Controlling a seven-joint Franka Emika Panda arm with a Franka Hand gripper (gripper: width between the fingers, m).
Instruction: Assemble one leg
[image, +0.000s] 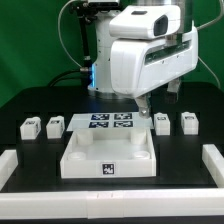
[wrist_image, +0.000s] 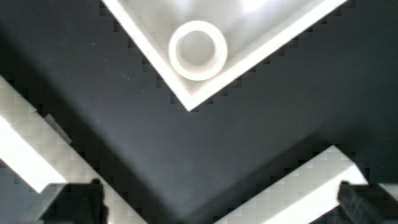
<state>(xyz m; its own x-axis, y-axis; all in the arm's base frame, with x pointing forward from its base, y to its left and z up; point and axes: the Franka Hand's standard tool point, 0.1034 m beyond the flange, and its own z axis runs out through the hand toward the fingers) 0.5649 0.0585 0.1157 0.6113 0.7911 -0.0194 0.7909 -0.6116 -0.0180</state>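
Four small white legs with black-and-white tags stand on the black table in the exterior view: two on its left (image: 30, 127) (image: 54, 125) and two on its right (image: 162, 123) (image: 188, 122). The large white square piece (image: 108, 155) lies at the front middle. My gripper (image: 155, 100) hangs above the right end of the marker board and touches nothing. In the wrist view my gripper (wrist_image: 217, 208) is open and empty, its dark fingertips (wrist_image: 71, 205) far apart. A corner of the square piece with a round socket (wrist_image: 196, 48) lies ahead of it. No leg shows in the wrist view.
The marker board (image: 110, 122) lies behind the square piece. White border rails run along the table's left (image: 8, 165) and right (image: 213, 160) edges. White strips (wrist_image: 302, 180) cross the black table in the wrist view.
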